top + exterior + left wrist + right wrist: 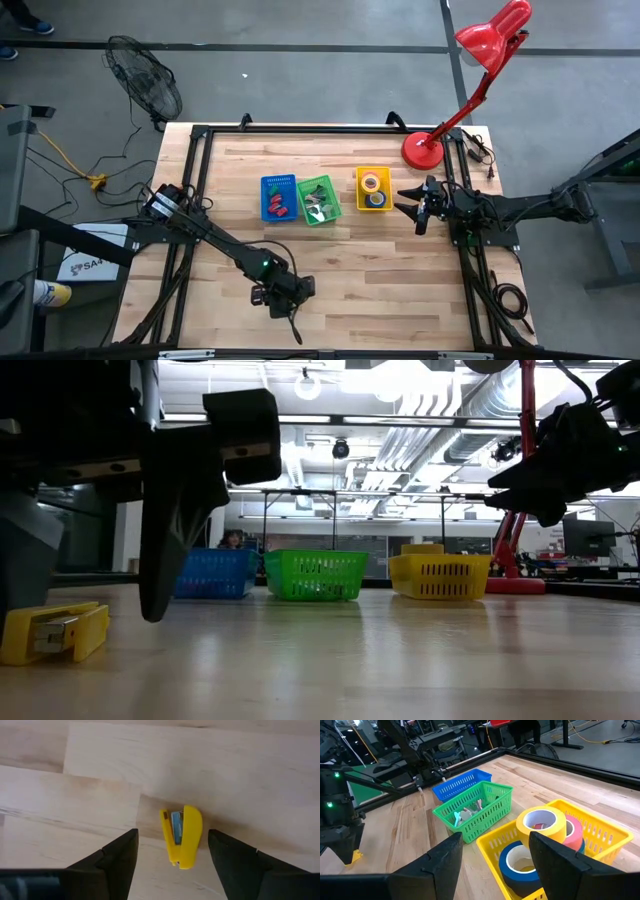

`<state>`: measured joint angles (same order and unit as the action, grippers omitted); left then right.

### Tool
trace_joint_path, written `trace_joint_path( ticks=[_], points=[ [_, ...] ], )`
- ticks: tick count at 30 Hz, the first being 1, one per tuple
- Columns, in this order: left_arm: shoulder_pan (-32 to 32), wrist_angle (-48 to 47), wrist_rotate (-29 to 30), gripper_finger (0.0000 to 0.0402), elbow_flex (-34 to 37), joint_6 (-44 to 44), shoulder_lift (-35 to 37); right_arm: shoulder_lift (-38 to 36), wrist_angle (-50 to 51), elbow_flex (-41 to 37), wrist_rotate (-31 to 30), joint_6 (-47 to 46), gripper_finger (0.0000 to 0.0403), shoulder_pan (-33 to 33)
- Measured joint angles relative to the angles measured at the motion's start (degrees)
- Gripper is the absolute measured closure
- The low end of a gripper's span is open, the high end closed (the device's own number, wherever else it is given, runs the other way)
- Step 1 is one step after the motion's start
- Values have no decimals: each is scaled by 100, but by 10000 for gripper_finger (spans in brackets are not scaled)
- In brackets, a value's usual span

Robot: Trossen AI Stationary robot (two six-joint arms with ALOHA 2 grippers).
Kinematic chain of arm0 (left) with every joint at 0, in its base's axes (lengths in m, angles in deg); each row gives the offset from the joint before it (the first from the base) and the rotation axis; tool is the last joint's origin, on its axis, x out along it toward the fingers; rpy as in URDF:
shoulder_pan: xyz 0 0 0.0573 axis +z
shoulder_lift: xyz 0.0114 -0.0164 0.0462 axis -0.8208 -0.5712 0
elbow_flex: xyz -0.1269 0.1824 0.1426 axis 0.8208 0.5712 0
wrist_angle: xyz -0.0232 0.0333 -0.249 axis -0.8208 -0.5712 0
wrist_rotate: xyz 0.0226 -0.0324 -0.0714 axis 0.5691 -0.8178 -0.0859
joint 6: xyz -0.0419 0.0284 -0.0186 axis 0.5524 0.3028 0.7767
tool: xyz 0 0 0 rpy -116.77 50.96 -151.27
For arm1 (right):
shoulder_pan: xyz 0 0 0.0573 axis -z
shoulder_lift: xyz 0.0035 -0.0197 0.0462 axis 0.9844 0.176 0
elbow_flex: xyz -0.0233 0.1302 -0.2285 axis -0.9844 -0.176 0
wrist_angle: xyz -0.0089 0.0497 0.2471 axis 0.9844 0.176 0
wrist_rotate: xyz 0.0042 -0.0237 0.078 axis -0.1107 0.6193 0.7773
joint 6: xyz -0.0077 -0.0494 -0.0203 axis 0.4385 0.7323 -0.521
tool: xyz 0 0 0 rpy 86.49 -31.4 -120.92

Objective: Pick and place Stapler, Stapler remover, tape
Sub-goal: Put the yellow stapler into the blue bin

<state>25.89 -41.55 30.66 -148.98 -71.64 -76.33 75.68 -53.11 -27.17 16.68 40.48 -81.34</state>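
A: Where is the left gripper (172,857)?

B: Near the front edge of the wooden table (400,270), pointing down. Its two dark fingers are spread apart, holding nothing. A small yellow stapler (181,836) lies on its side on the wood between them, touching neither.

A: And the right gripper (412,203)?

B: It hovers above the table just beside the yellow bin (374,188), fingers apart and empty.

A: What do the bins hold?

B: The yellow bin holds tape rolls (540,826): yellow, blue and pink ones show. The green bin (318,200) next to it holds small metal-and-green pieces, too small to name. The blue bin (279,198) holds red items.

A: Anything else?

B: A red desk lamp (470,80) stands at the far right corner.
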Motion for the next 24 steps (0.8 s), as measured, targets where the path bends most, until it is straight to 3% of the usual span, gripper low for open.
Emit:
trace_joint_path(
  ticks=[4, 15, 24],
  points=[
    [0, 2, -2, 181, 0, 6, 0, 0, 2, -2, 0, 0, 182, 0],
    [0, 4, -140, 273, 0, 66, 1, 0, 1, -1, 0, 0, 182, -1],
    [0, 9, -153, 312, 0, 182, 1, 0, 2, 0, 0, 0, 182, -2]
  ],
)
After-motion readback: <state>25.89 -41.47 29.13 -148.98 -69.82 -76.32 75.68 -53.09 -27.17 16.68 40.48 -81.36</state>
